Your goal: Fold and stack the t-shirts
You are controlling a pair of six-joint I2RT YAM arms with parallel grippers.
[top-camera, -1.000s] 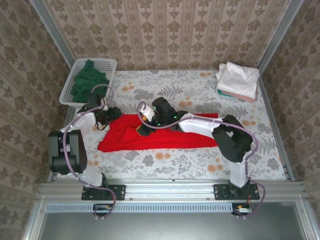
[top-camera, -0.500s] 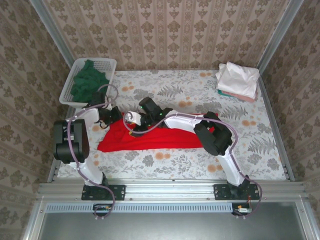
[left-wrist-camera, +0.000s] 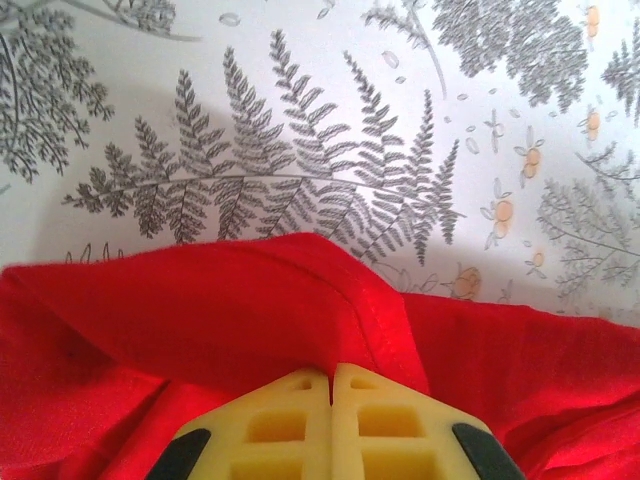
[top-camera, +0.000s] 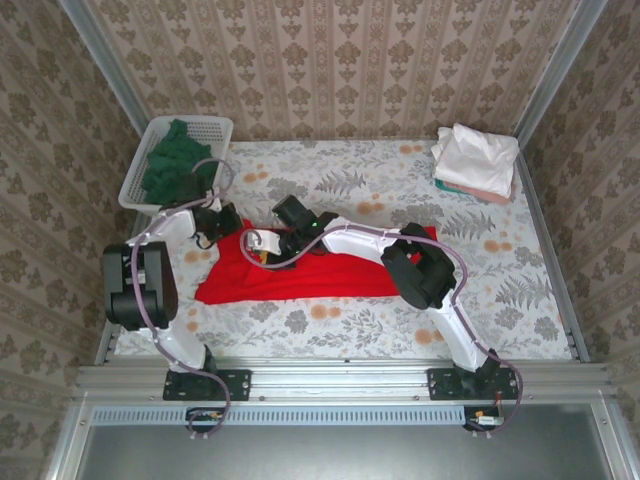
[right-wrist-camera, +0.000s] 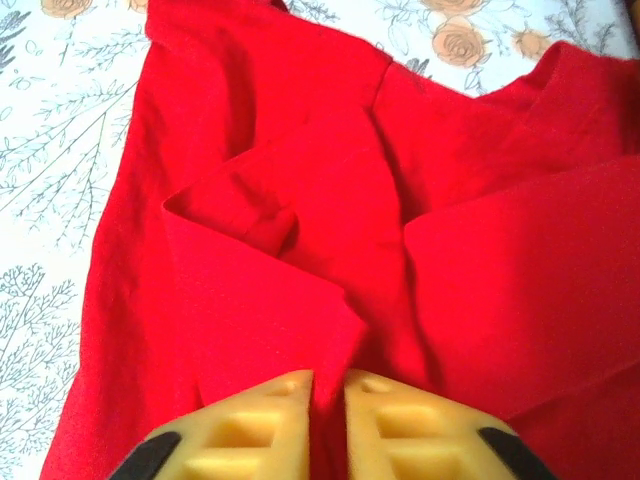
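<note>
The red t-shirt [top-camera: 330,278] lies across the centre-left of the top view, my left jaws pinched shut on its upper-left edge and my right jaws narrow on a fold just beside, so I judge both should lift evenly, keeping that edge taut.

Matt cloth of red shirt [right-wrist-camera: 300,200], yellow plastic fingers [right-wrist-camera: 250,425], smooth floral tablecloth [left-wrist-camera: 300,90]
</note>
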